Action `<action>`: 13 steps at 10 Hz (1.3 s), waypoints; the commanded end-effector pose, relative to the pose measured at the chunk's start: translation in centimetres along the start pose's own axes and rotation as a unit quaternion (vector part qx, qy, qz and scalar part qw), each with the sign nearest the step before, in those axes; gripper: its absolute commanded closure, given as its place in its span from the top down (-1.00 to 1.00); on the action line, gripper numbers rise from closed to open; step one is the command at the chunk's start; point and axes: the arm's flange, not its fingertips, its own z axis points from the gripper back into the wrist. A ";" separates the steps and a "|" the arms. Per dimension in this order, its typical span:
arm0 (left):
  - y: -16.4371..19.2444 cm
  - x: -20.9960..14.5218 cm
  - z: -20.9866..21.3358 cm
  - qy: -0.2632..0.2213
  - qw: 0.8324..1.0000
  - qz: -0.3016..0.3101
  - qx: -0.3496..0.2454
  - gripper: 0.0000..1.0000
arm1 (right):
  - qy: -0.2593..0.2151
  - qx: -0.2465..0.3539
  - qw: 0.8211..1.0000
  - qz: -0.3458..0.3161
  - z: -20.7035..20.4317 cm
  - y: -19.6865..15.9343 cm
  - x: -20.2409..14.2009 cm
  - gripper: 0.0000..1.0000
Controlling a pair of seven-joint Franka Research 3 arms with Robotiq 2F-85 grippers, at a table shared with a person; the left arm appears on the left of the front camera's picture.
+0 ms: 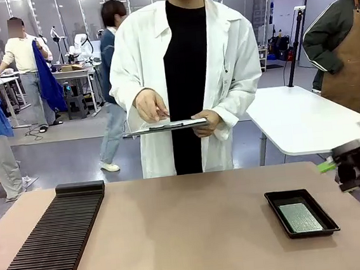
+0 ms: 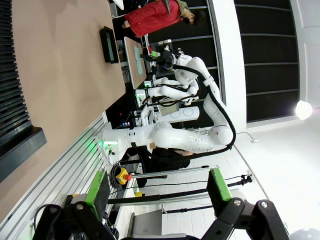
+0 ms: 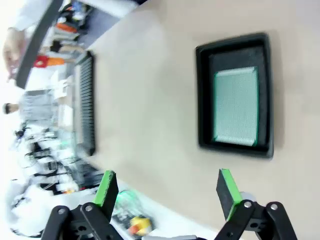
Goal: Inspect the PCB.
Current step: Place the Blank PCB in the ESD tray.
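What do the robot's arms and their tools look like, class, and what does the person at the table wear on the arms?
The right arm is glossy white with rounded joints and a black cable running along it. Each tool, left and right, is black with two fingers carrying bright green pads. The person's sleeves are long and white, part of a lab coat over a black top.

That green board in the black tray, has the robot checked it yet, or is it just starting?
Just starting, it seems. The PCB lies flat in the black tray, untouched. The right gripper hangs open near it, holding nothing. The person holds a clipboard. Picking up and inspecting remain.
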 end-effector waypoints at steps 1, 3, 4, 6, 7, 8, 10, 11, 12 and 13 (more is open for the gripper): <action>-0.3 -0.1 0.1 0.001 1.000 -0.003 0.006 1.00 | 0.023 0.081 0.994 -0.075 5.2 -0.5 0.4 1.00; -0.3 -0.1 0.1 0.001 1.000 -0.003 0.006 1.00 | 0.063 0.122 0.983 -0.125 8.5 -2.8 -1.5 1.00; -0.3 -0.1 0.1 0.001 1.000 -0.003 0.006 1.00 | 0.077 0.138 0.976 -0.151 9.2 -4.2 -2.2 1.00; -0.3 -0.1 0.1 0.001 1.000 -0.003 0.006 1.00 | 0.085 0.209 0.961 -0.158 10.7 -6.5 -3.6 1.00; -0.3 -0.1 0.1 0.001 1.000 -0.003 0.006 1.00 | 0.088 0.226 0.957 -0.158 11.1 -7.1 -4.2 1.00; -0.3 -0.1 0.1 0.001 1.000 -0.003 0.006 1.00 | 0.093 0.238 0.954 -0.156 11.1 -7.5 -4.6 1.00; -0.3 -0.1 0.1 0.001 1.000 -0.003 0.006 1.00 | 0.083 0.247 0.953 -0.153 10.1 -7.9 -4.4 1.00; -0.3 -0.1 0.1 0.001 1.000 -0.003 0.006 1.00 | 0.079 0.235 0.957 -0.149 8.9 -8.0 -3.9 1.00; -0.3 -0.1 0.1 0.001 1.000 -0.003 0.006 1.00 | 0.092 0.237 0.953 -0.164 10.3 -7.7 -5.2 1.00; -0.3 -0.1 0.1 0.001 1.000 -0.003 0.006 1.00 | 0.092 0.237 0.953 -0.164 10.3 -7.7 -5.2 1.00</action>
